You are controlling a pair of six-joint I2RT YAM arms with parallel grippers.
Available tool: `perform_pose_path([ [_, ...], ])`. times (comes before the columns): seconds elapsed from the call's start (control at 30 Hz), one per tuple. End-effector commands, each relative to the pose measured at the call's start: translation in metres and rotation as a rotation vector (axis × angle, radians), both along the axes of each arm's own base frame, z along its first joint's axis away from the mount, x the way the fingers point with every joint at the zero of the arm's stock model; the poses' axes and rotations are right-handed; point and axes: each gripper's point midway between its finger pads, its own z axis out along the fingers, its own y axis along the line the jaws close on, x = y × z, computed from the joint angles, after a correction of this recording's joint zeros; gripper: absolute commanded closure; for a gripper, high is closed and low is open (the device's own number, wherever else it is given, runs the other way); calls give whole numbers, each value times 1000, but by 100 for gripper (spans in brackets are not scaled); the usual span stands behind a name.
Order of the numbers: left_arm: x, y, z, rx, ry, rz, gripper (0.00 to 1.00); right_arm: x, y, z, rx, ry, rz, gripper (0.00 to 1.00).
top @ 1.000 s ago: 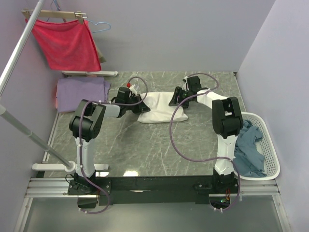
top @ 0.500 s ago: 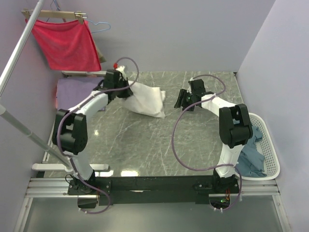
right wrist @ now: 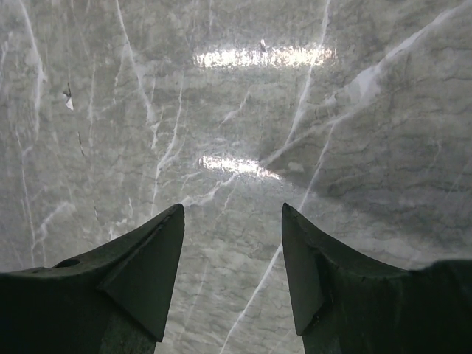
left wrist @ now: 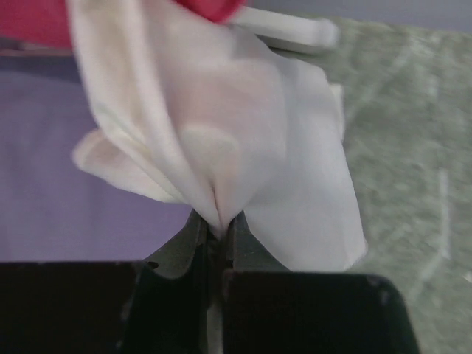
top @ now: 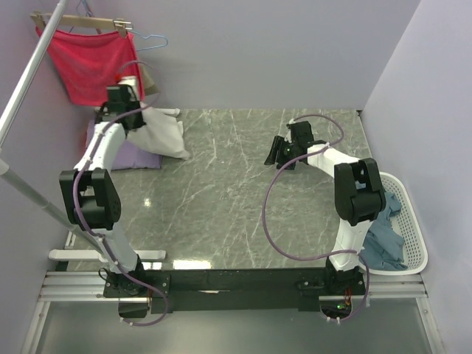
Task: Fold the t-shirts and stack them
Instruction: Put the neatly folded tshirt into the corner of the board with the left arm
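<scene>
My left gripper [top: 131, 118] is shut on the folded white t-shirt [top: 164, 138] and holds it hanging over the right part of the folded lavender t-shirt [top: 110, 140] at the far left. In the left wrist view the white t-shirt [left wrist: 243, 133] bunches out of the shut gripper [left wrist: 216, 230], with the lavender t-shirt [left wrist: 66, 184] below. My right gripper [top: 274, 156] is open and empty above bare table at the right centre; it also shows in the right wrist view [right wrist: 232, 217]. The grey-blue t-shirt [top: 380, 232] lies crumpled in the basket.
A white slotted laundry basket [top: 409, 221] stands at the table's right edge. A red cloth [top: 96, 63] hangs on a hanger at the back left. A white rack bar [top: 151, 112] lies at the back left; a slanted metal pole [top: 29, 74] crosses the left side.
My left gripper has carried the white t-shirt from the table's middle leftward and back, to over the lavender t-shirt. My right gripper stayed open and barely moved.
</scene>
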Motion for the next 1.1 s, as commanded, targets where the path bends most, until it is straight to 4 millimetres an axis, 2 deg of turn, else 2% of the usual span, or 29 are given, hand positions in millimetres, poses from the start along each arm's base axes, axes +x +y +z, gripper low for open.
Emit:
perform_pose_path([
  [0.0, 21, 65, 44, 64, -107, 90, 99, 2, 8, -5, 28, 9, 22, 38],
  [0.03, 23, 73, 46, 60, -109, 94, 99, 2, 9, -6, 30, 14, 24, 38],
  [0.07, 24, 91, 53, 69, -114, 125, 99, 2, 11, -10, 35, 23, 29, 38],
  [0.1, 27, 100, 43, 74, -92, 142, 99, 2, 11, -12, 38, 29, 28, 38],
  [0.13, 27, 111, 44, 86, -87, 174, 99, 2, 12, -15, 37, 36, 29, 38],
  [0.23, 19, 140, 14, 111, -11, 266, 99, 2, 13, -20, 39, 52, 34, 38],
  [0.27, 14, 156, 8, 139, 4, 324, 99, 2, 12, -22, 36, 58, 32, 38],
  [0.4, 1, 174, -19, 127, 87, 397, 99, 2, 13, -25, 35, 68, 38, 38],
  [0.43, 1, 174, -16, 110, 89, 411, 75, 2, 13, -25, 34, 69, 38, 38],
  [0.47, -1, 177, -27, 107, 125, 434, 43, 2, 12, -25, 32, 71, 37, 38],
  [0.5, -8, 176, -35, 100, 174, 455, 5, 2, 12, -26, 30, 73, 38, 38],
  [0.53, -9, 179, -33, 87, 179, 490, 0, 1, 11, -26, 26, 73, 36, 38],
  [0.57, -12, 177, -40, 80, 207, 499, 1, 2, 11, -24, 26, 70, 36, 38],
  [0.63, -14, 166, -40, 25, 210, 488, 1, 1, 10, -20, 21, 59, 31, 38],
  [0.67, -18, 161, -18, 5, 151, 495, 0, 0, 9, -18, 18, 55, 30, 38],
  [0.7, -17, 150, -7, -30, 109, 468, 1, 1, 8, -15, 13, 47, 27, 38],
  [0.73, -16, 139, -8, -41, 63, 445, 1, 1, 8, -6, 9, 27, 26, 37],
  [0.77, -25, 128, 30, -47, -27, 438, 1, 1, 3, -3, -18, 15, 10, 37],
  [0.8, -28, 118, 44, -56, -68, 424, 1, 2, 1, 3, -27, -3, 4, 37],
  [0.83, -26, 88, 51, -78, -101, 353, 1, 0, -1, 14, -29, -34, 0, 37],
  [0.87, -34, 72, 79, -83, -162, 324, 1, 1, -5, 20, -52, -55, -19, 36],
  [0.9, -37, 56, 89, -83, -185, 303, 1, 1, -8, 27, -59, -77, -29, 35],
  [0.93, -39, 23, 95, -74, -199, 252, 0, -2, -9, 41, -66, -115, -33, 18],
  [0.97, -46, 12, 112, -81, -241, 230, 0, -5, -10, 48, -79, -133, -36, 8],
  [1.0, -48, -16, 116, -104, -250, 163, 1, -5, -15, 54, -106, -159, -57, 1],
  [1.03, -52, -45, 112, -134, -241, 82, 1, -11, -18, 68, -110, -196, -60, 0],
  [1.07, -56, -71, 116, -192, -249, -18, 0, -13, -20, 75, -118, -219, -65, 0],
])
